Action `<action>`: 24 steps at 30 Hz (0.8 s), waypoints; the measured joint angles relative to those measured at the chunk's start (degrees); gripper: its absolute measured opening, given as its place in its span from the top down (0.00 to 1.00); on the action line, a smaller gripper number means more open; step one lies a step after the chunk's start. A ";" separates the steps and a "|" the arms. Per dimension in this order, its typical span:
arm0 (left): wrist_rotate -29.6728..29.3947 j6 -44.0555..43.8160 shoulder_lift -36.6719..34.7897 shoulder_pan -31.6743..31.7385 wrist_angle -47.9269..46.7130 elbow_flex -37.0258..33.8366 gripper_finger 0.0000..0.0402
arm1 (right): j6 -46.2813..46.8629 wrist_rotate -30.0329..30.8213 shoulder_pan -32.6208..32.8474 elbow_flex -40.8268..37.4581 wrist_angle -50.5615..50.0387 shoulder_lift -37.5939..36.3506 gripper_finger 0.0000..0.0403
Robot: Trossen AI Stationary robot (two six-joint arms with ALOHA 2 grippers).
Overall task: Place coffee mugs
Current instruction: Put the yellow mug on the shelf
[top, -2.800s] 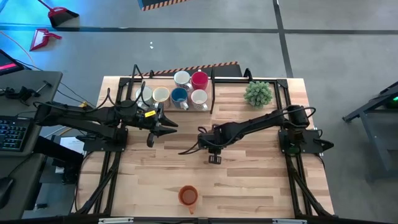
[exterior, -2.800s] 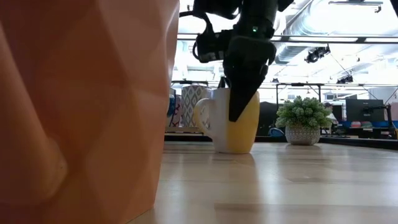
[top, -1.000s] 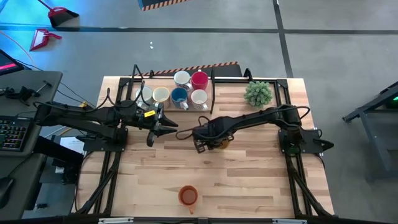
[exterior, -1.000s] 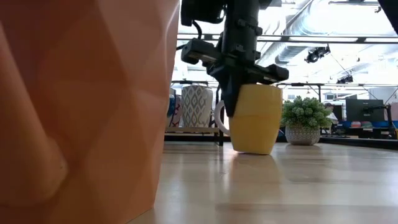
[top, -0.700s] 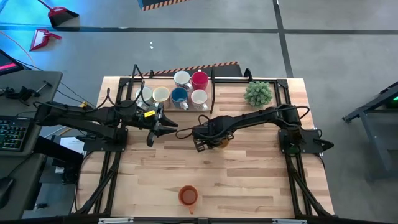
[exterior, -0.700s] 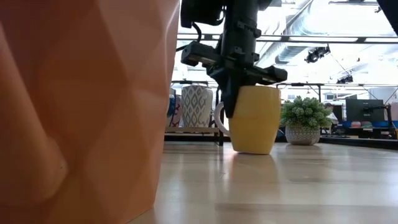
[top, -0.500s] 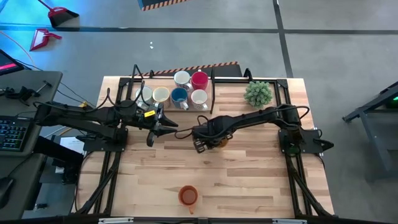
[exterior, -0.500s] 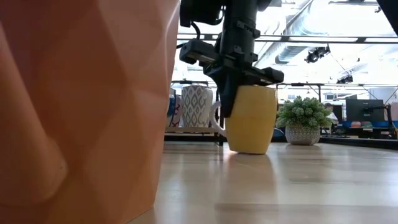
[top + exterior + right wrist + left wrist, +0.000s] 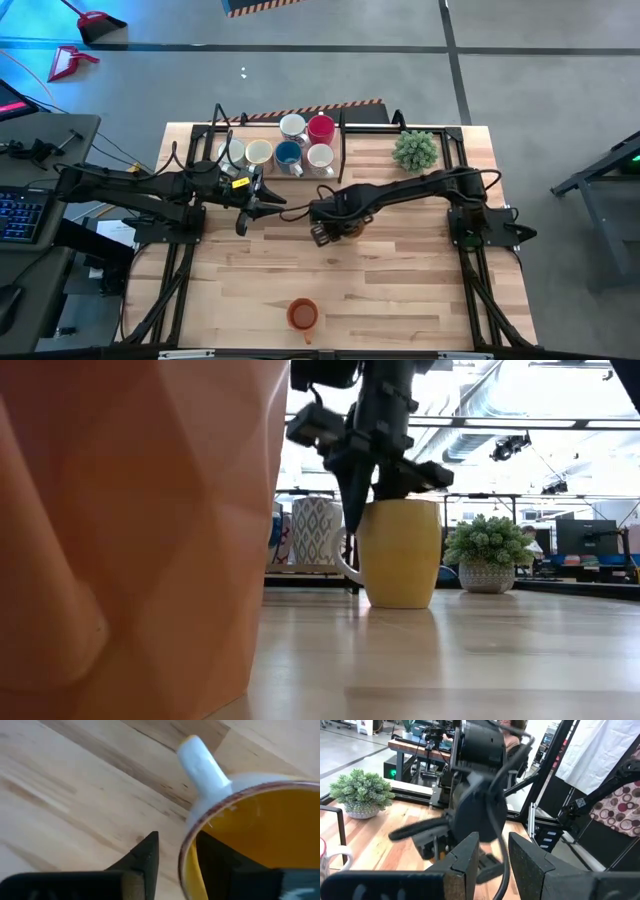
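Here the right gripper (image 9: 172,857) straddles the yellow mug's (image 9: 400,552) rim with fingers parted, while the left gripper (image 9: 268,203) waits nearby, slightly open.

**No readable text in any view**

No word, number, brand or sign can be read in these pictures. The left arm carries a small yellow tag (image 9: 241,184) near its wrist in the high view, but whatever is printed on it is too small to make out. A strip of orange and black hazard striping (image 9: 312,106) lies on the floor just behind the surface (image 9: 400,290); it is a pattern only, with no lettering. The patterned mug (image 9: 316,530) seen in the low view bears a decorative design, not writing. The mugs at the back show no legible logos.
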 joint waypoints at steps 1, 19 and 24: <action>0.00 0.31 0.00 -0.01 0.00 0.00 0.77 | -0.31 0.05 0.00 0.00 0.02 -0.59 0.73; -0.13 0.47 0.00 0.01 -1.85 0.00 0.77 | -26.63 6.69 3.08 0.07 -14.79 -9.54 0.73; -0.13 0.47 0.00 0.01 -2.05 0.00 0.77 | -36.54 8.00 4.24 0.07 -17.33 -9.98 0.73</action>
